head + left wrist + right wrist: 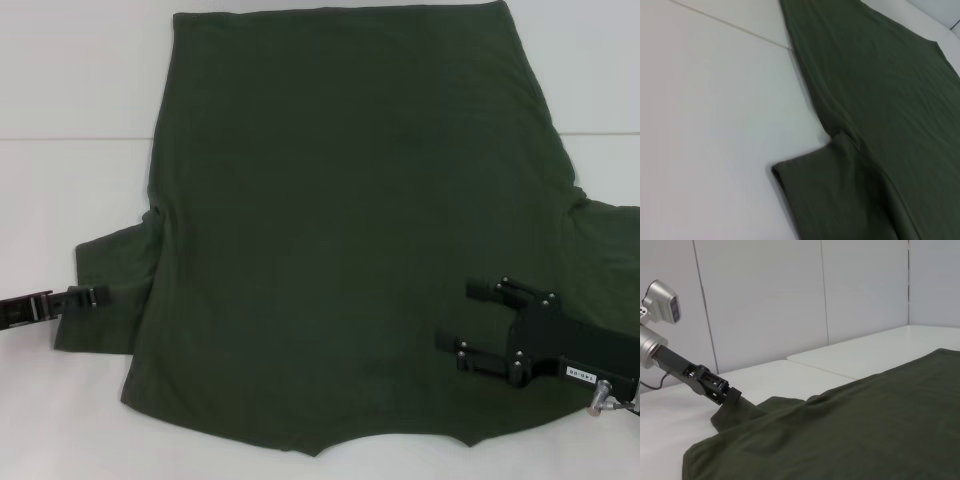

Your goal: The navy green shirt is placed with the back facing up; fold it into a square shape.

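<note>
The navy green shirt [350, 220] is spread back-up on the counter [70, 80]. Its left sleeve is gripped by the left end effector [88, 296]; the right end effector [478, 320] hovers open above the near-right body. Pulling unevenly is judged likely to bunch the fabric.

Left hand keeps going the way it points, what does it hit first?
The left hand points toward the robot's right, already at the edge of the navy green shirt's sleeve. Going on, it would likely meet the sleeve first, then the shirt body. Height above the table is unclear.
</note>
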Action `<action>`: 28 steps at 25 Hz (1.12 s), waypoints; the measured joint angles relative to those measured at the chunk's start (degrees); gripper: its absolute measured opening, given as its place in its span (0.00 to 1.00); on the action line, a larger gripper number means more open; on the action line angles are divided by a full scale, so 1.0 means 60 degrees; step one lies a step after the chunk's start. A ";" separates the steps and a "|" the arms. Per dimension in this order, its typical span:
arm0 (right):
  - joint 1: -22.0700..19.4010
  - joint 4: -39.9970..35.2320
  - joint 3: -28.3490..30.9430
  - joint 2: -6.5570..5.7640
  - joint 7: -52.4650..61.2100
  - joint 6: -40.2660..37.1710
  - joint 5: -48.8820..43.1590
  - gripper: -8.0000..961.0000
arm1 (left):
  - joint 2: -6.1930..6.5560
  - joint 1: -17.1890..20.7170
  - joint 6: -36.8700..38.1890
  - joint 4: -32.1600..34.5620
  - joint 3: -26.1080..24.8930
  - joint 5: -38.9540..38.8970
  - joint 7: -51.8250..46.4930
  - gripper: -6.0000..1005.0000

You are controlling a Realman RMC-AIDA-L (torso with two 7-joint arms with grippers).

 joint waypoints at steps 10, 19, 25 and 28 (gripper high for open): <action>0.0038 -0.0001 0.0001 0.0000 0.0010 0.0000 0.0010 0.90 | -0.0021 -0.0180 0.0058 -0.0104 0.0495 0.0002 -0.0107 0.83; 0.0038 -0.0035 0.0000 -0.0013 0.0117 -0.0050 0.0004 0.90 | -0.0133 -0.0151 -0.0339 -0.0047 0.0686 -0.0064 -0.0071 0.71; 0.0038 -0.0044 0.0000 -0.0015 0.0118 -0.0079 -0.0004 0.90 | -0.0134 -0.0142 -0.0380 -0.0042 0.0694 -0.0094 -0.0096 0.59; 0.0045 -0.0042 0.0001 -0.0015 0.0118 -0.0112 -0.0005 0.90 | -0.0131 -0.0161 -0.0330 -0.0041 0.0702 -0.0098 -0.0095 0.44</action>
